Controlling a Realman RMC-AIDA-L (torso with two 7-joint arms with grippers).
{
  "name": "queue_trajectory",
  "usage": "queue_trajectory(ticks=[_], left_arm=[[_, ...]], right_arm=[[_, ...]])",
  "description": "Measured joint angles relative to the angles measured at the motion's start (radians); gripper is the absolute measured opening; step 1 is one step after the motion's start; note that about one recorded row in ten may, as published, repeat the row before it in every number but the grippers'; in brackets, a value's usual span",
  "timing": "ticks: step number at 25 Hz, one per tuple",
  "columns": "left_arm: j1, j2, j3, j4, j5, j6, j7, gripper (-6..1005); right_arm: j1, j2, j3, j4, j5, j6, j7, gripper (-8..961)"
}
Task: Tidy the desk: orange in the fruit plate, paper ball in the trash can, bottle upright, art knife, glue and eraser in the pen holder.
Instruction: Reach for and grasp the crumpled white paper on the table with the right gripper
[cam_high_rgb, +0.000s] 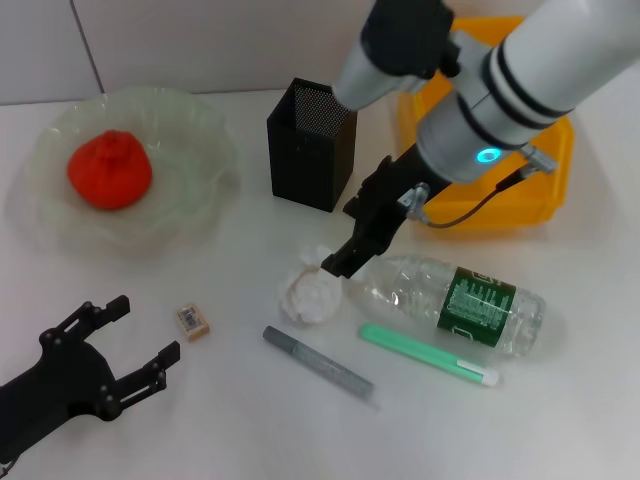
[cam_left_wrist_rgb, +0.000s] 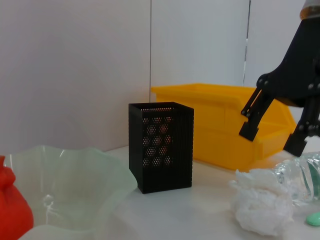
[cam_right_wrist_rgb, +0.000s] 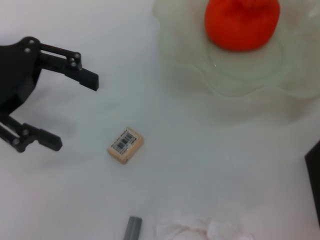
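white table (cam_high_rgb: 560, 420) carries fruit plate (cam_high_rgb: 190, 215), pen holder (cam_high_rgb: 310, 145), trash can (cam_high_rgb: 545, 195), paper ball (cam_high_rgb: 308, 290), bottle (cam_high_rgb: 455, 300), eraser (cam_high_rgb: 192, 321).

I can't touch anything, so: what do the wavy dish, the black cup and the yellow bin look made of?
The fruit plate looks like pale green translucent glass, possibly plastic. The pen holder seems matte black metal mesh; light shows through its holes. The trash can looks like smooth, opaque yellow plastic.

Orange (cam_high_rgb: 109, 171) in fruit plate (cam_high_rgb: 190, 130), far left; pen holder (cam_high_rgb: 311, 144) left of trash can (cam_high_rgb: 545, 195); paper ball (cam_high_rgb: 309, 292) touching bottle (cam_high_rgb: 460, 298); eraser (cam_high_rgb: 193, 321) front-left.
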Motion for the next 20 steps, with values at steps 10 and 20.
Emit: queue_trajectory(ticks=[10, 20], left_arm=[[0.016, 0.0, 0.0, 0.001, 0.0, 0.003, 0.002, 865], [0.011, -0.002, -0.002, 0.001, -0.002, 0.004, 0.003, 865]], right_arm=[[0.063, 0.005, -0.106, 0.164, 0.026, 0.15, 0.04, 786], [0.11, 0.008, -0.159, 0.281, 0.052, 0.219, 0.039, 778]])
